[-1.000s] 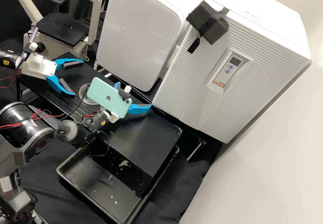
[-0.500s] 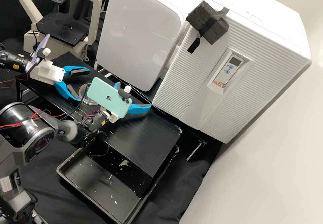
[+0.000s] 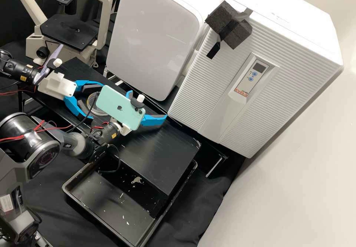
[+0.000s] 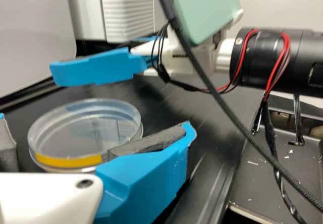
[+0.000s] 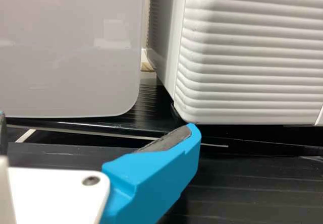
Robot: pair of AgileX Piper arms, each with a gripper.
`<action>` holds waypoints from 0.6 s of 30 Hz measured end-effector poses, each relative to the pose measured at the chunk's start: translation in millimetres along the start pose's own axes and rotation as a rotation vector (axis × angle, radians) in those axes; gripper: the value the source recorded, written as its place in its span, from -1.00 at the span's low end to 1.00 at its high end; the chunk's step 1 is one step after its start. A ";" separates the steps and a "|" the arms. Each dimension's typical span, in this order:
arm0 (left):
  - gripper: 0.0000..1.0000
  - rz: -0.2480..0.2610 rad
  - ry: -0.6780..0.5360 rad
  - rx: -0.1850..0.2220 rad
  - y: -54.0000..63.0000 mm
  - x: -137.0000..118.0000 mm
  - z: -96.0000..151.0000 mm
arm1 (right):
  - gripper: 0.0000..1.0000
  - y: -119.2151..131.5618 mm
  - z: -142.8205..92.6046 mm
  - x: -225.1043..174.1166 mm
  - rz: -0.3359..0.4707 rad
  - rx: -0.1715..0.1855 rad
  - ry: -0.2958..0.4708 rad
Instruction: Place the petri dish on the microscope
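Note:
My left gripper [image 3: 101, 101] is open around the clear petri dish [image 3: 98, 109], which lies on the black rack and is partly hidden behind the green phone. In the left wrist view the round dish [image 4: 86, 128] with its yellow band sits between the spread fingers of the left gripper [image 4: 96, 123]; whether a pad touches it I cannot tell. Open and empty, my right gripper [image 3: 147, 105] is over the rack, to the dish's right; its own wrist view shows the right gripper [image 5: 97, 122] facing the white cabinets. The microscope [image 3: 69, 32] stands at the back left, its black stage bare.
Two white cabinets [image 3: 155, 35] [image 3: 259, 72] stand along the back of the rack [image 3: 159, 161]. A black tray [image 3: 107, 198] is at its front. The green phone [image 3: 120, 108] on the right arm and a cable [image 4: 227, 108] are close to the dish.
My left gripper has moved right and toward the front, so its open fingers now reach around the dish. The right arm has stayed still.

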 end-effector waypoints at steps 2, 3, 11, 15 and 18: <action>1.00 0.002 0.000 -0.019 0.5 2.0 -1.0 | 1.00 0.0 0.0 0.0 0.000 0.000 0.000; 1.00 0.003 0.000 -0.018 0.6 3.2 -1.6 | 1.00 0.0 0.0 0.0 0.000 0.000 0.000; 1.00 -0.001 -0.007 -0.034 -0.5 10.1 -4.7 | 1.00 0.0 0.0 0.0 0.000 0.000 0.000; 1.00 0.001 -0.012 -0.057 1.3 11.2 -4.6 | 1.00 0.0 0.0 0.0 0.000 0.000 0.000; 1.00 0.000 -0.012 -0.076 1.3 11.2 -4.6 | 1.00 0.0 0.0 0.0 0.000 0.000 0.000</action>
